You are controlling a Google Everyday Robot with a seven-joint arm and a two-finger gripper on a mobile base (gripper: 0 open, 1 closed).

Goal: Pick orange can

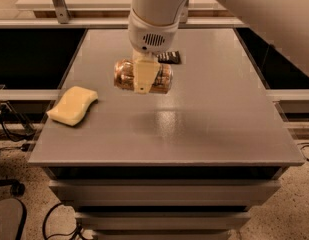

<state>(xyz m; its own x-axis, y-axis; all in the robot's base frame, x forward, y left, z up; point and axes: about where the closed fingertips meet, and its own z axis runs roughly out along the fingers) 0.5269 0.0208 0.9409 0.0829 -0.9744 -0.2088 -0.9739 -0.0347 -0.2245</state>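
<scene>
The orange can (125, 75) is a shiny copper-orange drink can lying on its side. My gripper (144, 79) comes down from the white arm above and is shut on the can's middle. One cream finger (145, 76) crosses the can's front. The can hangs in the air above the grey table (194, 129), clear of its top. The far finger is hidden behind the can.
A yellow sponge (72, 105) lies near the table's left edge. A small dark snack bar wrapper (170, 57) lies behind the can, partly hidden by my gripper. The table's front edge is close to the camera; dark gaps flank the table left and right.
</scene>
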